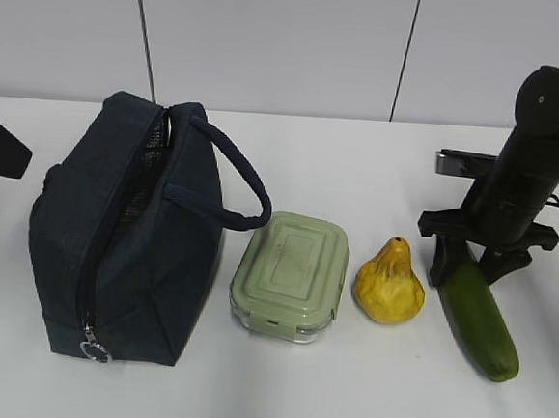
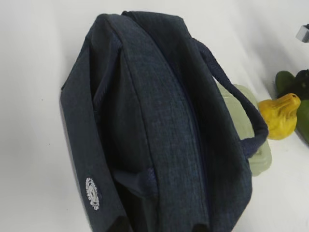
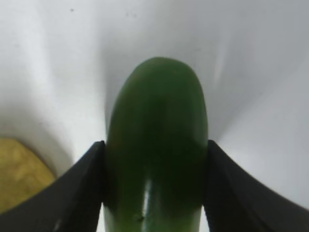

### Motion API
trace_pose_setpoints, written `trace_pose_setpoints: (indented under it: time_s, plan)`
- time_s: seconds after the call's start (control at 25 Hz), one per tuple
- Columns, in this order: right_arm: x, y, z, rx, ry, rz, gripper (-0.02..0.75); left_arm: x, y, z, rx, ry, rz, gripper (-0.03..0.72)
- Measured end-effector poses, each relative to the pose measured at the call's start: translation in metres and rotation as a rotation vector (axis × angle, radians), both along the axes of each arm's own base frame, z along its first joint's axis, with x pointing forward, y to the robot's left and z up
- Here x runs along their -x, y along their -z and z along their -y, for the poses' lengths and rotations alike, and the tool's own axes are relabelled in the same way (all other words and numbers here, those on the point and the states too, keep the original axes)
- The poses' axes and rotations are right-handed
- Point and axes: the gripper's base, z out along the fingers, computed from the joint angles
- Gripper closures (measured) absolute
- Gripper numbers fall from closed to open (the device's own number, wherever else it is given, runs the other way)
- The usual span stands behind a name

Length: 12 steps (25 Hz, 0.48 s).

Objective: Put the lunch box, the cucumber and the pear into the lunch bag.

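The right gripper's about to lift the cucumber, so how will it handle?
The cucumber looks stiff, so it should lift whole. Its glossy round skin may slip between the right gripper fingers. Gripped near one end, the far end may sag.

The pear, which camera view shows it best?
The exterior view: the whole pear shows, standing between the lunch box and the cucumber. The left wrist view catches it small at the edge; the right wrist view shows only a blurred yellow corner.
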Motion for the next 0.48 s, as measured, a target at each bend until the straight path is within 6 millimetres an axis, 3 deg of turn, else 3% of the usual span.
trace_pose_setpoints:
  time_s: [0.28, 0.48]
  plan:
    - [-0.006, -0.028, 0.000, -0.003, -0.009, 0.065, 0.323, 0.003, 0.001, 0.002, 0.016, 0.028, -0.034, 0.388]
    - [-0.012, -0.065, -0.001, -0.009, -0.014, 0.161, 0.323, -0.003, 0.009, 0.003, 0.020, 0.031, -0.069, 0.365]
